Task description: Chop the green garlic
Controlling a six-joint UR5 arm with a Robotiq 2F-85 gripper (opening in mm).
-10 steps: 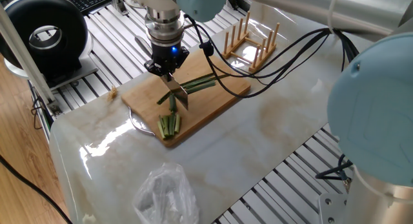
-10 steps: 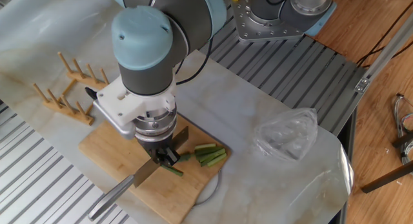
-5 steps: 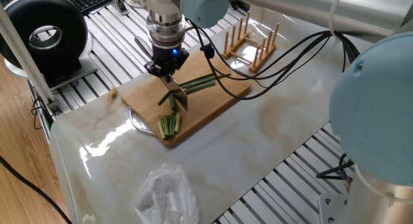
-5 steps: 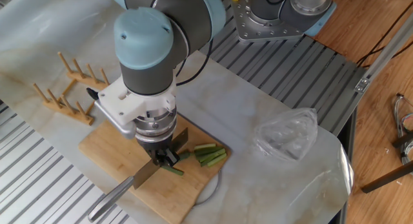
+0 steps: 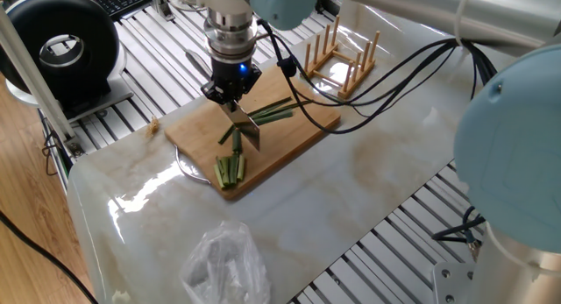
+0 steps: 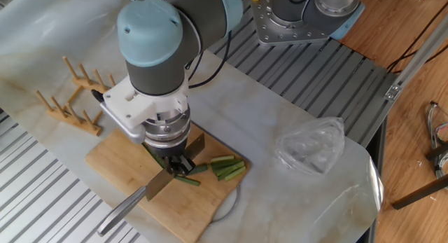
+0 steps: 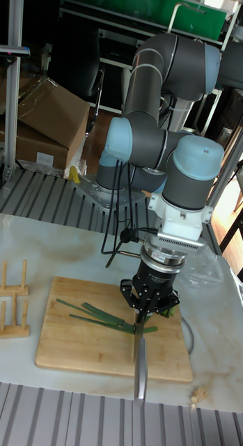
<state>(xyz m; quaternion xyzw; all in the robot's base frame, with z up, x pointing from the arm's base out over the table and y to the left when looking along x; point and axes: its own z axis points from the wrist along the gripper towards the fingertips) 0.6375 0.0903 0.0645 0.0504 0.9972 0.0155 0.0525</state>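
Green garlic (image 5: 267, 114) lies on cutting board (image 5: 289, 137) w/ cut bits (image 5: 230, 168) near its end. My gripper (image 6: 173, 166) is clamped on knife (image 6: 143, 196), blade (image 5: 244, 129) over stalk.

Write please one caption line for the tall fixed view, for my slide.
UR5 gripper holds a knife over green garlic on a wooden cutting board.

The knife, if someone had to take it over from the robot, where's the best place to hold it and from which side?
Grip the knife by the bare end of its metal handle, which sticks out past the cutting board edge away from the gripper. Come from that handle end; the blade lies over the board by the green garlic.
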